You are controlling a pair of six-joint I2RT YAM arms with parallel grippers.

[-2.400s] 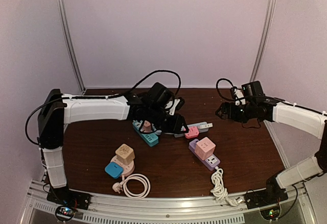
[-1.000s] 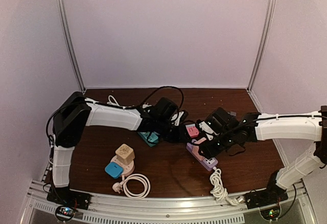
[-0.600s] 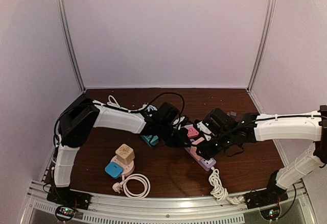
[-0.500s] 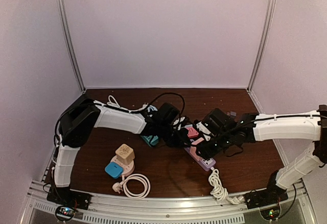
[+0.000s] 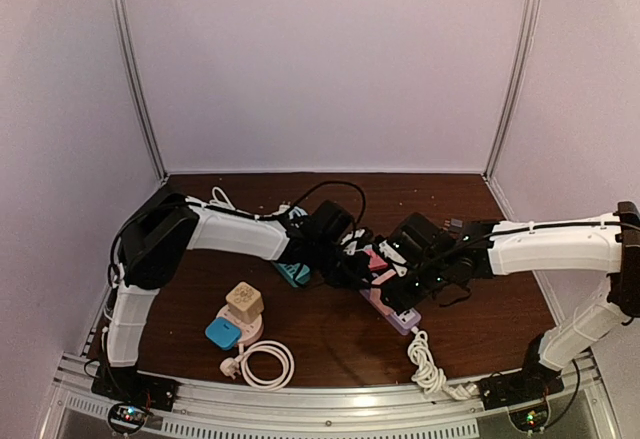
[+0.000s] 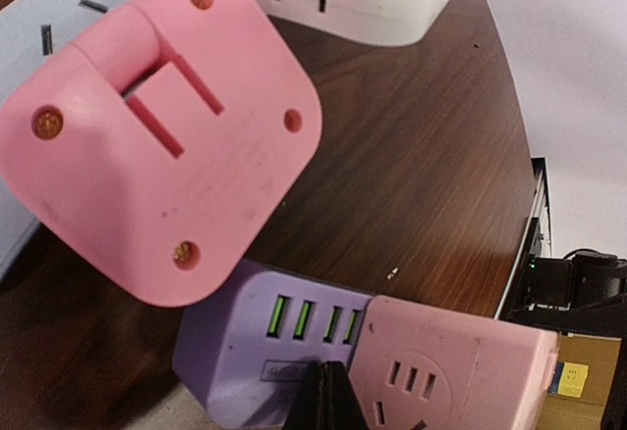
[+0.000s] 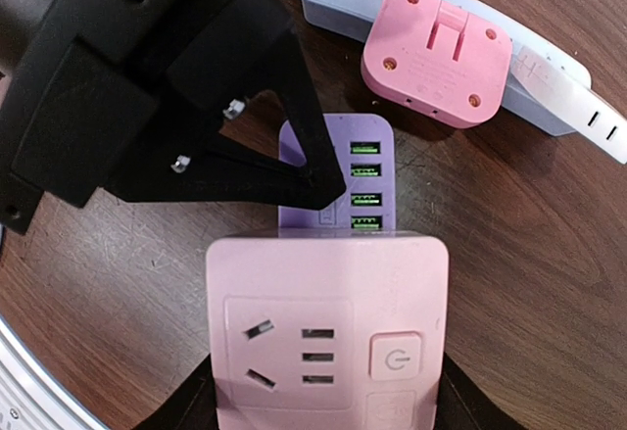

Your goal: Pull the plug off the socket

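Dark worktop [image 5: 330, 344], plug [image 7: 326, 337] sitting in the socket [image 7: 333, 180] to the lower right of centre. Right end effector [image 5: 398, 291] is clamping its stiff, probably slick sides; left end effector [image 7: 314, 189], pinched together, is pressing on the socket.

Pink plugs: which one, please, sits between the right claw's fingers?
The square pink adapter with a power button, on the purple strip; the flat pink plug lies outside.

Top camera looks down from behind; both wrist cameras face down, close over the purple power strip [image 7: 338, 126].
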